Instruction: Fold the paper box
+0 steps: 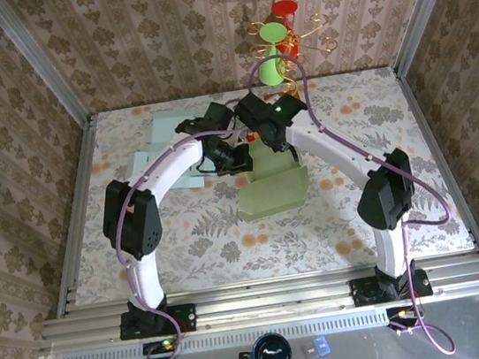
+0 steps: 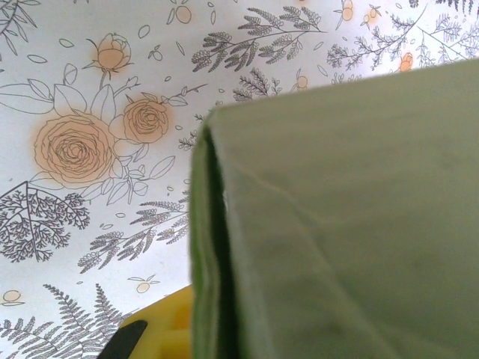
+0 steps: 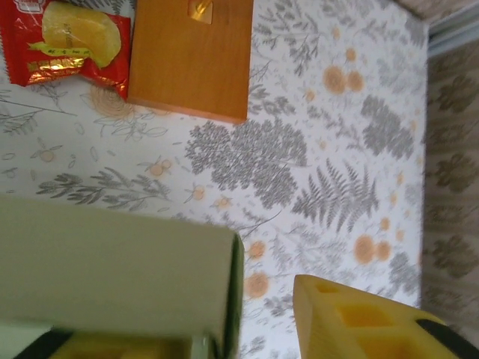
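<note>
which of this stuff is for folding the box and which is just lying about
For the job: green paper box.
Lying about: red snack packet, wooden board, dark mug, wire ornament with cones.

We see the paper box [image 1: 273,194] as pale green card, matt and smooth, softly creased at its folds. The table cover [image 1: 392,122] looks smooth and printed, with little shine. The wooden board [image 3: 191,56] has a satin finish, and the snack packet [image 3: 67,41] is glossy, crinkled foil. The right gripper [image 3: 243,336] has fingers [image 3: 359,318] of matt yellow plastic. The near rails [image 1: 274,298] are brushed metal.
</note>
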Available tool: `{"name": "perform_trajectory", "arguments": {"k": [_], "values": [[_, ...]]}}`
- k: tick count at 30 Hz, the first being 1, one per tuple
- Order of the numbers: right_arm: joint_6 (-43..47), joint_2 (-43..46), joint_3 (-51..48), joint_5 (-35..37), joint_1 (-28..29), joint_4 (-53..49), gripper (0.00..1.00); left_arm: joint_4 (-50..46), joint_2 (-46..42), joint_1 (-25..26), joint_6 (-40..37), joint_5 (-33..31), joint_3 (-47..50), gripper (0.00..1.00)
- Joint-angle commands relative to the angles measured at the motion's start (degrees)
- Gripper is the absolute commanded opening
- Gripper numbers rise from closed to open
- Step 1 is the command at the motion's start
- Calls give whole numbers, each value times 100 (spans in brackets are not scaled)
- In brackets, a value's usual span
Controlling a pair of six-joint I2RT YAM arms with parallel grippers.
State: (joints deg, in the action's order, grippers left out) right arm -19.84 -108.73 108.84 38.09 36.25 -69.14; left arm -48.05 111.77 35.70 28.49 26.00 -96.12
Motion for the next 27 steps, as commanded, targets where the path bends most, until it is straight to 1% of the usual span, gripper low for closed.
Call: {"name": "perform_trajectory", "arguments": {"k": [1,3,7,10,14,16,18,19,22,24,25,27], "values": [[-183,540,-317,-496,-10,149,48,-189,-23,33,43,-85,-159,0],[-294,673,-605,-564,7,198,49,-188,-7,33,58,-95,-154,0],[-407,788,-1092,-541,31,329,43,-203,27,37,60,-95,-188,0],[-403,745,-1145,-403,65,349,42,-228,60,40,53,-95,-225,0],[-431,547,-1168,-246,105,392,36,-230,106,41,54,-102,-268,0],[-454,484,-1197,-103,151,416,28,-236,117,44,52,-94,-285,0],[-469,481,-1262,31,202,487,16,-236,126,41,60,-103,-292,0],[-471,478,-1279,56,215,519,13,-225,126,42,57,-111,-277,0],[-543,409,-1286,118,249,484,10,-179,126,42,78,-121,-227,0],[-612,392,-1298,208,289,462,2,-154,125,42,82,-145,-177,0],[-650,398,-1309,246,310,460,0,-139,133,42,82,-168,-154,0],[-710,442,-1359,307,340,493,0,-85,131,42,89,-256,-72,0]]}}
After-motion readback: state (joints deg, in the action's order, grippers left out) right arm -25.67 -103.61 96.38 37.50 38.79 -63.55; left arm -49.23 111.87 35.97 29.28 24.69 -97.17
